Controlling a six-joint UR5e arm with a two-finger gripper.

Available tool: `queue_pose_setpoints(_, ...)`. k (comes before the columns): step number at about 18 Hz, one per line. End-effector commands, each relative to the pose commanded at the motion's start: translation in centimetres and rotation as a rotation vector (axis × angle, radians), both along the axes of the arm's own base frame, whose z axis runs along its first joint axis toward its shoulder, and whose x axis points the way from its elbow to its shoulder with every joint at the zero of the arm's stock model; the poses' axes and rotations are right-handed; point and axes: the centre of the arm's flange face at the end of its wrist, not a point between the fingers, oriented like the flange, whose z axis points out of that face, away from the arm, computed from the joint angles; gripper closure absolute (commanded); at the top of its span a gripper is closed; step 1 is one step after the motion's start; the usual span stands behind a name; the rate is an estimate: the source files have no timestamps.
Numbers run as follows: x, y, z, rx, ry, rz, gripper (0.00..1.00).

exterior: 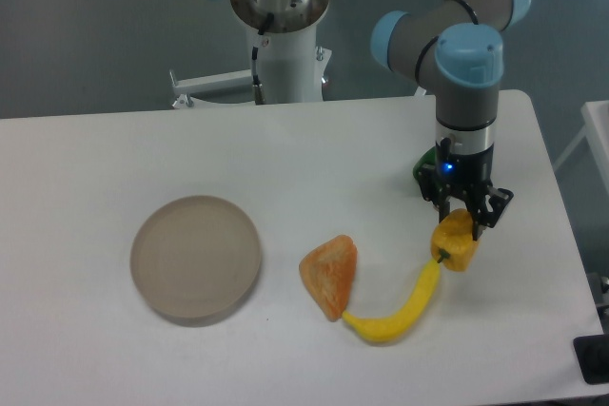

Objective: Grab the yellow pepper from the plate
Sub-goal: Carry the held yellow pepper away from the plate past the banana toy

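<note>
The yellow pepper (458, 242) is at the right of the table, far from the plate, with its lower left edge overlapping the tip of a banana in the view. My gripper (463, 222) points down at a slant over it, and its two fingers close on the pepper's upper sides. I cannot tell whether the pepper rests on the table or hangs above it. The round beige plate (195, 258) lies at the left of the table with nothing on it.
A curved yellow banana (398, 310) lies in front of the pepper. An orange wedge-shaped piece (330, 274) lies by the banana's left end. A green pepper (426, 164) is partly hidden behind my wrist. The table's right edge is near.
</note>
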Motion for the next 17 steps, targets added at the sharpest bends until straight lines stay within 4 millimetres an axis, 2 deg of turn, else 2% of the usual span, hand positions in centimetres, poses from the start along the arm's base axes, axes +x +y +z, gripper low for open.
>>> queue_pose_setpoints(17, -0.12, 0.31, 0.11, 0.013, -0.002, 0.009, 0.52)
